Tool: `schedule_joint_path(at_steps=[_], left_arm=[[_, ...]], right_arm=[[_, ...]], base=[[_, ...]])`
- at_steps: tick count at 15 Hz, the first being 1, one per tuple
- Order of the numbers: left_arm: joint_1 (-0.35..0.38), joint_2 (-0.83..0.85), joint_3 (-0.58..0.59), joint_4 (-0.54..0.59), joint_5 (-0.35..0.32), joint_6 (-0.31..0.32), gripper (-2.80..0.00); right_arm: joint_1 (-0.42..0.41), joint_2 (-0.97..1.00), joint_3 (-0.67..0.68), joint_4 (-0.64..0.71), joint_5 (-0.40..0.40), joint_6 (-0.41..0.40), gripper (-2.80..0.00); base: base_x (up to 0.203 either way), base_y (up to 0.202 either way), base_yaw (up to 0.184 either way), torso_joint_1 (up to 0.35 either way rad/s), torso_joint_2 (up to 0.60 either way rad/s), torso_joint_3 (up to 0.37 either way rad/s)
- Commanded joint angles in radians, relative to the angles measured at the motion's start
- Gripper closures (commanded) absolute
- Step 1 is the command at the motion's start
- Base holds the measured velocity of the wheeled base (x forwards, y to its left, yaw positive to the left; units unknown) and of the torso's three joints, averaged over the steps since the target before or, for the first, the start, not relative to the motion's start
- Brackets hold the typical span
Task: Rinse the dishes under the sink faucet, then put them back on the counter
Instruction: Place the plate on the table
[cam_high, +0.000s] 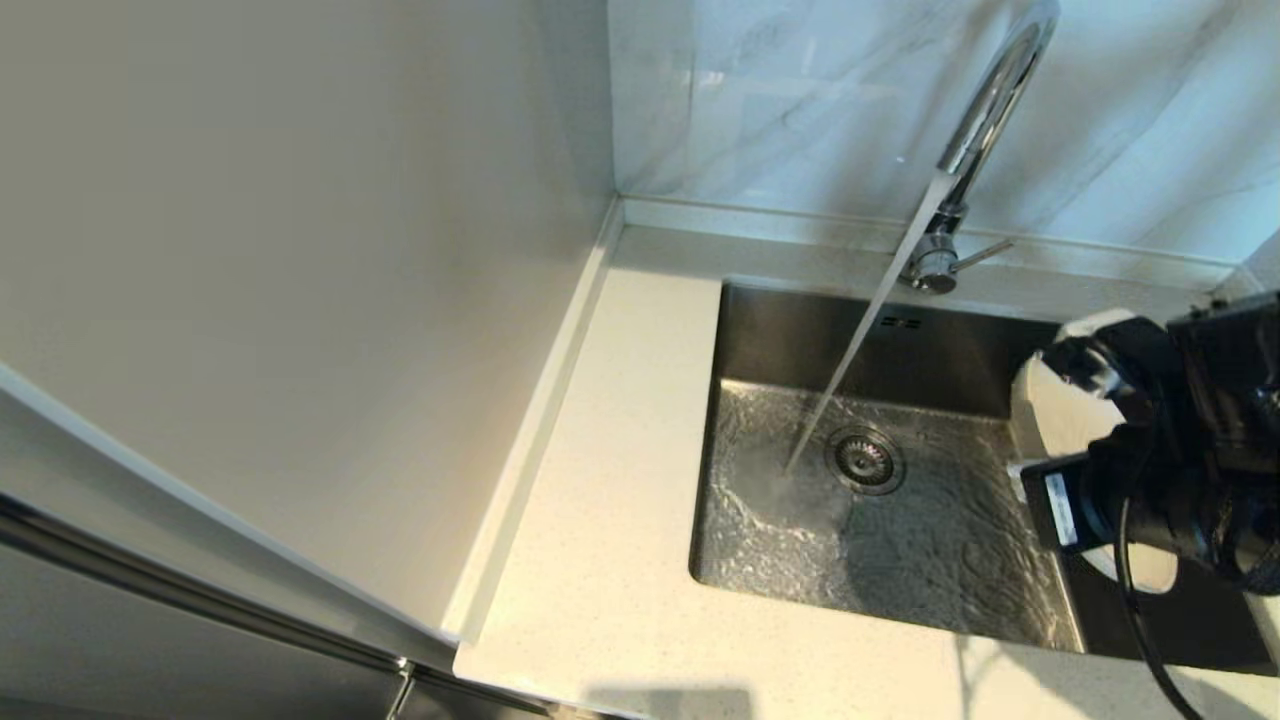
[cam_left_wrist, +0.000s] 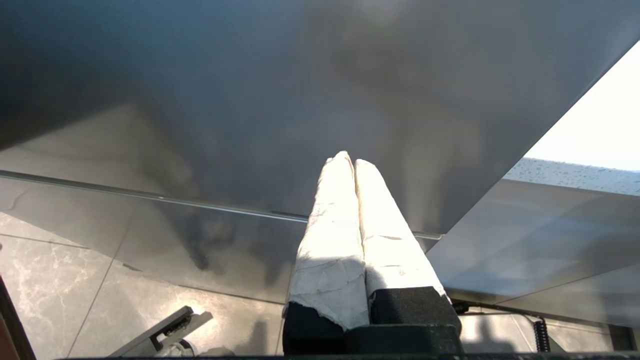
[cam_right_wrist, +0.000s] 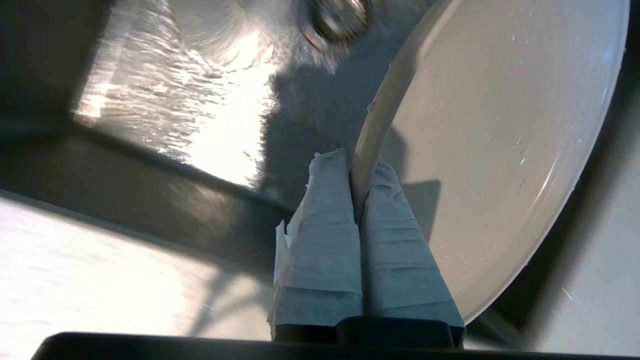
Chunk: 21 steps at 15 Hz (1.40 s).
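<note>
Holding: right pincer (cam_right_wrist: 360, 172) pinches the rim of the white dish (cam_right_wrist: 500, 140), tipped on edge over the sink's (cam_high: 760, 330) right side | water runs from faucet (cam_high: 985, 110) | left pincer (cam_left_wrist: 352, 162) closed, parked.

Bright, warm light on the counter (cam_high: 610, 480), strongest toward the near edge. Hard glare across the rippling water in the sink (cam_high: 780, 330), with a dark band of shadow running over the basin floor beside the drain. Highlights along the chrome faucet (cam_high: 985, 110). Overexposed white on the taped left gripper (cam_left_wrist: 354, 161) fingers and a blown-out patch behind them; surroundings there dim and soft. Motion blur around the drain in the right wrist view; soft shadow on the wet white dish (cam_right_wrist: 500, 150).
</note>
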Motion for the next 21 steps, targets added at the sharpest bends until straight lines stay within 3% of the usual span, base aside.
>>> schedule_joint_path(at_steps=[1, 2, 4, 5, 6, 7, 9, 16, 21], left_arm=[[0.0, 0.0, 0.0, 0.0, 0.0, 0.0, 0.0], [0.0, 0.0, 0.0, 0.0, 0.0, 0.0, 0.0], [0.0, 0.0, 0.0, 0.0, 0.0, 0.0, 0.0], [0.0, 0.0, 0.0, 0.0, 0.0, 0.0, 0.0], [0.0, 0.0, 0.0, 0.0, 0.0, 0.0, 0.0], [0.0, 0.0, 0.0, 0.0, 0.0, 0.0, 0.0], [0.0, 0.0, 0.0, 0.0, 0.0, 0.0, 0.0], [0.0, 0.0, 0.0, 0.0, 0.0, 0.0, 0.0], [0.0, 0.0, 0.0, 0.0, 0.0, 0.0, 0.0]], right_arm=[[0.008, -0.025, 0.064, 0.01, -0.112, -0.007, 0.0], [0.01, -0.048, 0.06, 0.037, -0.18, -0.049, 0.0], [0.004, -0.142, 0.054, 0.114, -0.24, -0.218, 0.0], [-0.006, -0.165, 0.049, 0.161, -0.338, -0.269, 0.0], [-0.015, -0.183, 0.045, 0.238, -0.425, -0.283, 0.0], [-0.037, -0.21, 0.04, 0.317, -0.445, -0.291, 0.0], [-0.089, -0.248, 0.043, 0.42, -0.425, -0.297, 0.0], [-0.205, -0.289, 0.154, 0.426, -0.292, -0.287, 0.0], [-0.283, -0.207, 0.238, 0.423, -0.263, -0.175, 0.0]], base=[[0.0, 0.0, 0.0, 0.0, 0.0, 0.0], [0.0, 0.0, 0.0, 0.0, 0.0, 0.0], [0.0, 0.0, 0.0, 0.0, 0.0, 0.0], [0.0, 0.0, 0.0, 0.0, 0.0, 0.0], [0.0, 0.0, 0.0, 0.0, 0.0, 0.0], [0.0, 0.0, 0.0, 0.0, 0.0, 0.0], [0.0, 0.0, 0.0, 0.0, 0.0, 0.0], [0.0, 0.0, 0.0, 0.0, 0.0, 0.0], [0.0, 0.0, 0.0, 0.0, 0.0, 0.0]])
